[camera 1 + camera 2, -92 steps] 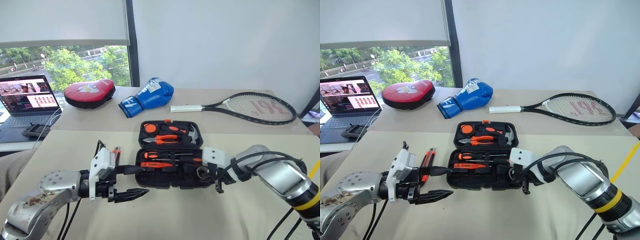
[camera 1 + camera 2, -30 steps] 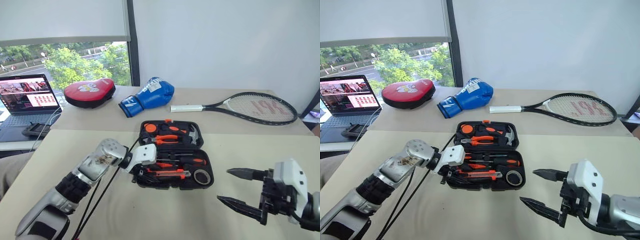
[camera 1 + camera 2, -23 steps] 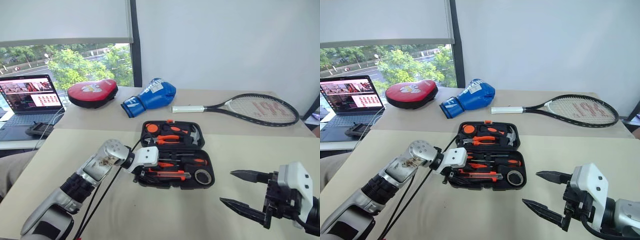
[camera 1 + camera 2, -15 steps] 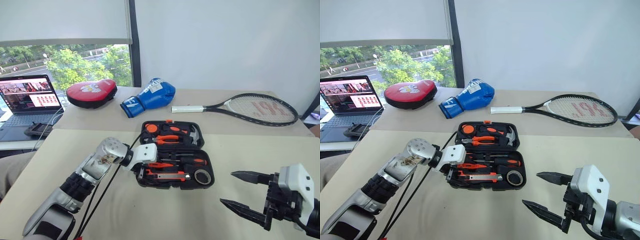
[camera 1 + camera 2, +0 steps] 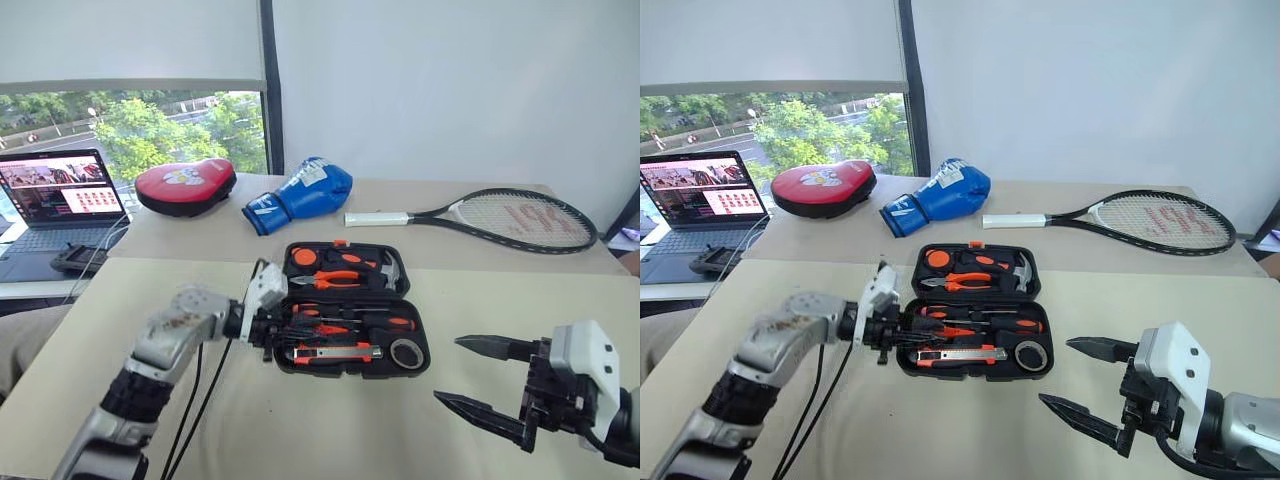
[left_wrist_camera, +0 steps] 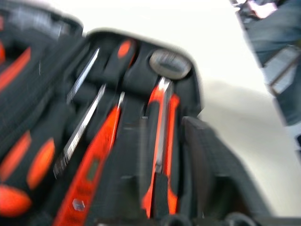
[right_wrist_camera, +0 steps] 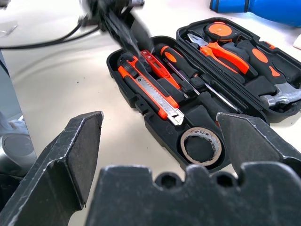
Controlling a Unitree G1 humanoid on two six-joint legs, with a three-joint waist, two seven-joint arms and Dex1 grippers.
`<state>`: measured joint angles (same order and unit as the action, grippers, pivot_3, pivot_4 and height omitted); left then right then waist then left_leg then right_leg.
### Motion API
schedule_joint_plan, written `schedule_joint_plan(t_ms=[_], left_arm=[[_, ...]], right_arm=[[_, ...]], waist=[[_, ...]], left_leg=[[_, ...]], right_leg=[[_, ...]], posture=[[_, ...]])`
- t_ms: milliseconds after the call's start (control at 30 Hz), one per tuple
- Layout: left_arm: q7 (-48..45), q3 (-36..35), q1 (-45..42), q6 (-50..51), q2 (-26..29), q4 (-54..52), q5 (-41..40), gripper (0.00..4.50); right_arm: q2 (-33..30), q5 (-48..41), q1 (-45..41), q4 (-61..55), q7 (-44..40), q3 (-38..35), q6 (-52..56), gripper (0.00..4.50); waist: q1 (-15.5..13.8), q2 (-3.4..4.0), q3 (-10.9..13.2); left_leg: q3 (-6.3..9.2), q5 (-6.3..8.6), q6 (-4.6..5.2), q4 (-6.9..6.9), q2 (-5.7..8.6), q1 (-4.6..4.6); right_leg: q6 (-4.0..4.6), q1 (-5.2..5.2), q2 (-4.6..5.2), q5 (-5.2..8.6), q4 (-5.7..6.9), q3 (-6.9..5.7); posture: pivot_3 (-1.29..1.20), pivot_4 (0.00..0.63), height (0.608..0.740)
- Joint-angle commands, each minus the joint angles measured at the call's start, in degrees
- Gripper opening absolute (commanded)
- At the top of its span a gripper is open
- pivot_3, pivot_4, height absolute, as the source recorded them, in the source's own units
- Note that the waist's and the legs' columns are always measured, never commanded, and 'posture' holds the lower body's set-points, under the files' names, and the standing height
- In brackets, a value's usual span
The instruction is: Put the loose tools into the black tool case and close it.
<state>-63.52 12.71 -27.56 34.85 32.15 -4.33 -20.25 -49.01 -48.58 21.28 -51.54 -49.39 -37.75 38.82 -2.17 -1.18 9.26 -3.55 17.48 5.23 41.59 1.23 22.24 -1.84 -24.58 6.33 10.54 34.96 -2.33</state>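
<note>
Tools all sit in the black tool case (image 5: 350,310); with closed left claw (image 5: 892,328) at its nine o'clock edge and right claw (image 5: 478,378) open, fold the lid squarely.

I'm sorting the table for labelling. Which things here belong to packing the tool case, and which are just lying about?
Part of the job:
- black plastic hinged tool case, open
- black-and-orange utility knife
- slim orange tester screwdriver
- black-and-orange-handled screwdriver
- small black tape roll

Lying about:
- red oval punch pad
- blue boxing glove
- black tennis racket
- open laptop
</note>
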Motion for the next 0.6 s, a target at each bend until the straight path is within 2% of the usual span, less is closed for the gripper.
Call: schedule_joint_plan(t_ms=[33,200,300,400,500,600], left_arm=[[3.11,3.14,2.08,-3.28,0.98,0.35,5.54,0.05],[1.84,9.7,3.87,-4.2,3.49,1.56,10.48,0.05],[2.24,10.48,3.6,-3.61,3.8,2.56,11.52,0.05],[3.71,3.84,3.62,-5.33,0.7,1.08,6.12,0.05],[7.07,-6.31,1.44,0.02,-2.41,-3.28,-2.47,0.05],[12.44,-13.02,-2.09,7.89,-3.75,-5.84,-7.96,0.76]], right_arm=[[-0.67,-1.12,0.24,-0.98,0.8,-1.13,-0.39,4.5],[-1.68,-1.78,0.76,-1.32,1.28,-0.5,0.9,4.5],[-2.84,-2.23,-1.26,-0.29,3.25,2.16,2.13,4.5],[-3.15,-3.62,-7.86,2.08,9.14,7.13,4.71,4.5],[-2.52,0.0,-19.16,6.95,17.62,14.96,8.12,4.5],[-1.05,1.49,-29.79,13.49,21.95,21.47,11.72,4.5]], waist=[[-0.17,0.01,0.0],[-0.07,0.13,-0.12],[0.03,0.47,-0.47],[0.14,0.7,-0.67],[0.1,0.51,-0.54],[0.21,0.02,-0.2]], left_leg=[[0.01,0.0,0.0,0.0,0.01,-0.02],[0.06,0.04,-0.02,-0.06,-0.06,-0.26],[0.05,0.09,-0.08,-0.2,-0.06,-0.49],[-0.01,0.09,-0.08,-0.32,-0.07,-0.67],[0.0,0.03,-0.14,-0.3,-0.09,-0.52],[0.06,-0.19,-0.33,-0.18,-0.16,0.04]], right_leg=[[0.01,0.01,0.06,0.0,0.0,0.0],[0.04,0.28,0.26,0.01,-0.08,0.06],[0.04,0.38,0.28,0.02,-0.14,0.06],[0.09,0.44,0.28,0.05,-0.16,0.05],[0.15,0.28,0.33,0.08,-0.08,0.06],[0.31,-0.25,0.23,-0.08,-0.01,0.03]], posture=[[0.0,0.15,0.74],[0.0,0.15,0.74],[0.0,0.15,0.74],[0.0,0.15,0.74],[0.0,0.15,0.74],[0.0,0.15,0.74]])
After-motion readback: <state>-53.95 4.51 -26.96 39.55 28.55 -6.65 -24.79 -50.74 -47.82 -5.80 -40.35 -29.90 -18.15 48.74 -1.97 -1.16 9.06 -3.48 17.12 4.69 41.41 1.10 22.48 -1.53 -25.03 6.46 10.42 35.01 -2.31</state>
